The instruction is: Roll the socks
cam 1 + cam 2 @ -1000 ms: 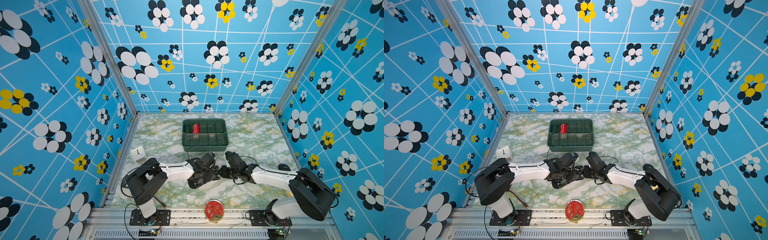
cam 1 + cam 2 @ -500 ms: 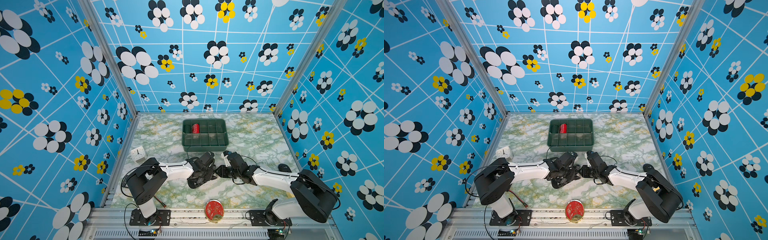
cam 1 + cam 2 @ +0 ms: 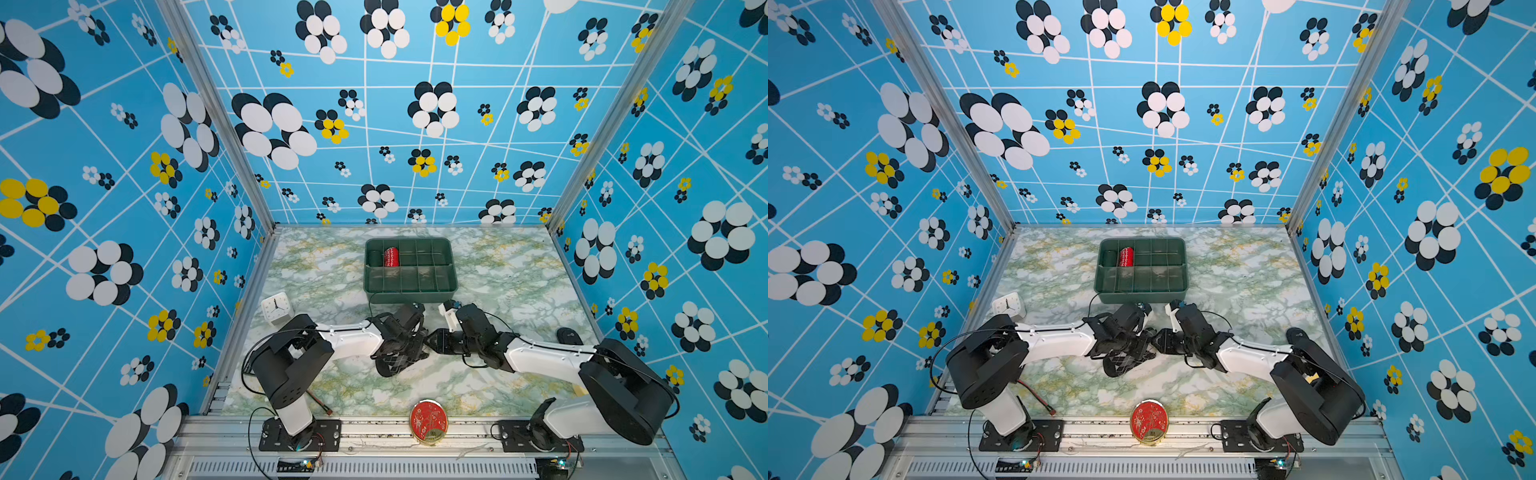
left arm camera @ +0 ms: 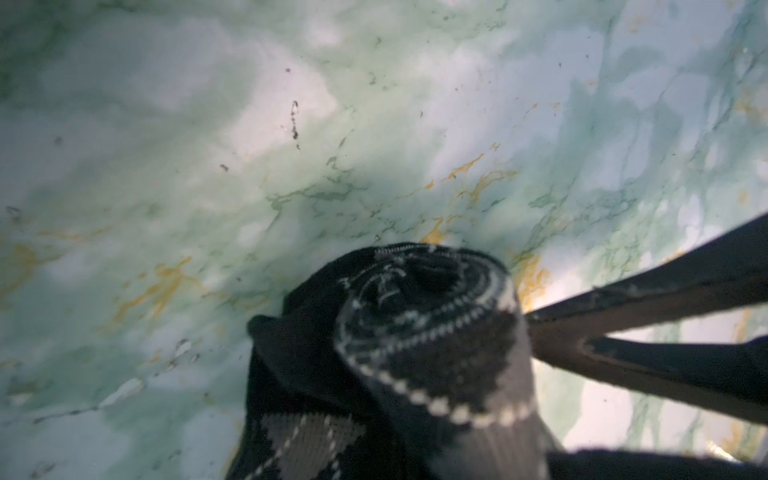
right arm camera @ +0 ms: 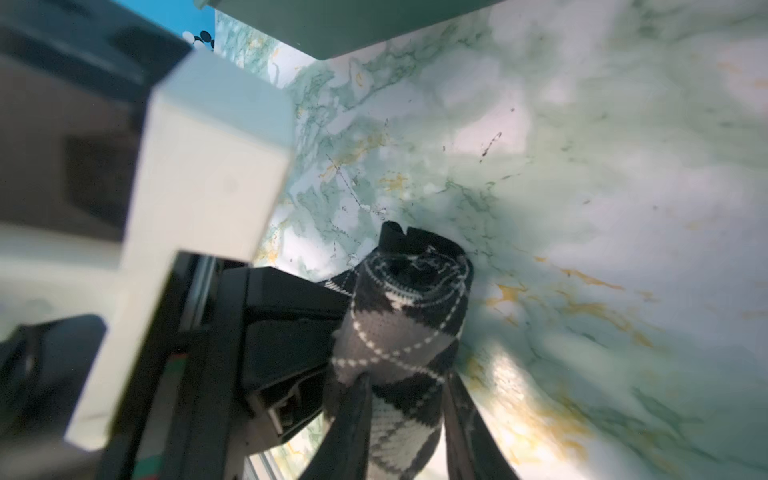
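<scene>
Clearly the two claws meet nose to nose over the middle of the surface (image 3: 519,270), between its near edge and the green tray (image 3: 409,297). The left claw (image 3: 415,345) is shut tight, its tips buried in fabric, so I take it to be pinching the socks (image 4: 432,353). The right claw (image 5: 406,376) stands partly open, its jaws one along each side of the roll. Whether it squeezes or merely flanks, I cannot tell. The socks rest on the surface between the two.

Most of the rolling looks done: the end of the bundle shows a snug spiral of several turns. What is left, I'd judge, is the finish. A black flap (image 4: 291,353) sticks out beside the spiral, and in a top view a loose length (image 3: 390,368) lies below the left claw toward the near edge. That wants winding in or folding over before the roll will hold by itself.

The fabric is a soft knit, black with grey diamonds crossed by dotted white lines, and it looks springy enough to unwind if let go.

Farther out, the tray holds a red roll (image 3: 391,256) and a dark green roll (image 3: 374,257) side by side at its far-left corner.
</scene>
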You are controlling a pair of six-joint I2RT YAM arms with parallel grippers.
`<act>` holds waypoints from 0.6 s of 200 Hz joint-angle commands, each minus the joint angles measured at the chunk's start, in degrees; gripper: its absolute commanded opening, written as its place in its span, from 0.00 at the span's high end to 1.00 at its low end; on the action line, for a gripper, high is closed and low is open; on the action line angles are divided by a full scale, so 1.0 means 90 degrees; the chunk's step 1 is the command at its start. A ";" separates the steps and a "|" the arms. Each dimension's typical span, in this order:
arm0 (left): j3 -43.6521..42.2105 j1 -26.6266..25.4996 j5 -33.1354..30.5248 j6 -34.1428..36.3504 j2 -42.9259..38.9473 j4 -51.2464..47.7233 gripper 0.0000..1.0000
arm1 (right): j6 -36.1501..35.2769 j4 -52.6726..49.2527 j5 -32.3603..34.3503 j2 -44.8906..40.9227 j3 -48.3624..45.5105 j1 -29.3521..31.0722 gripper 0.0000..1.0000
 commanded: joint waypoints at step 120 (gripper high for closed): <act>-0.0577 0.0229 0.1229 -0.0233 0.0223 0.0924 1.00 | 0.0117 0.0150 -0.0216 0.1226 0.0371 0.0182 0.66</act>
